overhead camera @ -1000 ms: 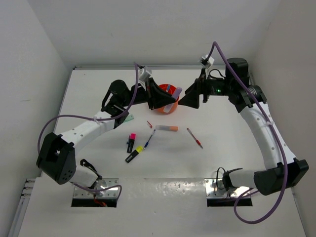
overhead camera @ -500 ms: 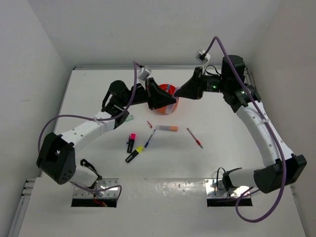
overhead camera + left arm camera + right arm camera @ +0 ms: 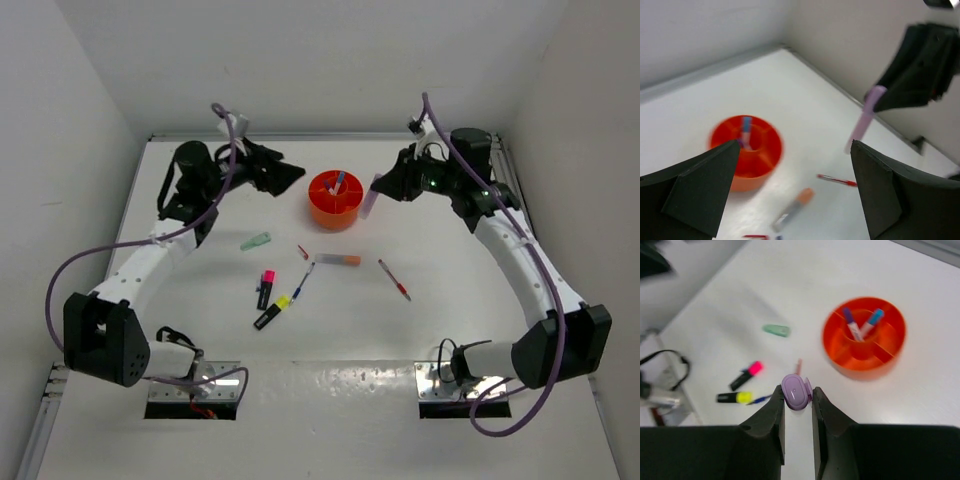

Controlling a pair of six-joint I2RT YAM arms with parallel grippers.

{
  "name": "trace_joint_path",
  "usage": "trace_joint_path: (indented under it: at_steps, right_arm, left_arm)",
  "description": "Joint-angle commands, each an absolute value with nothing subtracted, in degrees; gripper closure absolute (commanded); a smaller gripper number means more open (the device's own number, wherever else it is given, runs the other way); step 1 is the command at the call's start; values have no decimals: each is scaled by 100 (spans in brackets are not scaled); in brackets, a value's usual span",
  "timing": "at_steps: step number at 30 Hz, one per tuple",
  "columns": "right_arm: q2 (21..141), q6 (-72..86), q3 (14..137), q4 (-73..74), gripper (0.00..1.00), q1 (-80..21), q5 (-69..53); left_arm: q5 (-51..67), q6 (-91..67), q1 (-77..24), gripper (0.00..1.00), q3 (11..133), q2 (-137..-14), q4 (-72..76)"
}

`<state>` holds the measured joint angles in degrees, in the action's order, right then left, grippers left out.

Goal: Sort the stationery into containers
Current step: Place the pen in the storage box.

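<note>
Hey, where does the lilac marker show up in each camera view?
Top external: lilac marker just right of the orange tub, upper centre.
Left wrist: lilac marker upper right, in mid-air.
Right wrist: lilac marker at centre, end-on.
Shared landmark: orange tub.

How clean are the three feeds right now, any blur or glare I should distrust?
Left wrist: smeared throughout, with the orange tub and lilac marker soft-edged. Right wrist: the lilac marker's end is crisp between the fingers, and the orange tub behind it is slightly soft. Top external: sharp overall, with mild glare on the table's near strip.
</note>
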<state>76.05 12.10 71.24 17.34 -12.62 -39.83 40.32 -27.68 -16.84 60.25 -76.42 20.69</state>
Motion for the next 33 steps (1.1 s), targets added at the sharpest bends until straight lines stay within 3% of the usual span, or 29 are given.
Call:
trace_joint_path:
  at_steps: [1, 8, 20, 31, 33]
  right_arm:
    - [7786, 835, 6760, 731, 100, -1266, -2788]
    - [8532, 835, 6407, -570, 100, -1635, -1863]
    - [9781, 1537, 7084, -835, 100, -1722, -1925]
    - [9958, 1644, 7304, -765, 100, -1854, -2074]
    - [9993, 1530, 7199, -765, 89, -1898, -2057]
  left_arm:
    - [3420, -1891, -1240, 0, 6372, -7234, 1355]
    - [3138, -1679, -774, 0, 6082, -7032, 1283]
    - [3146, -1696, -624, 0, 5757, -6891, 1380]
    - [3305, -1652, -501, 0, 5564, -6864, 1424]
    - [3400, -1522, -518, 0, 5590, -6917, 1372]
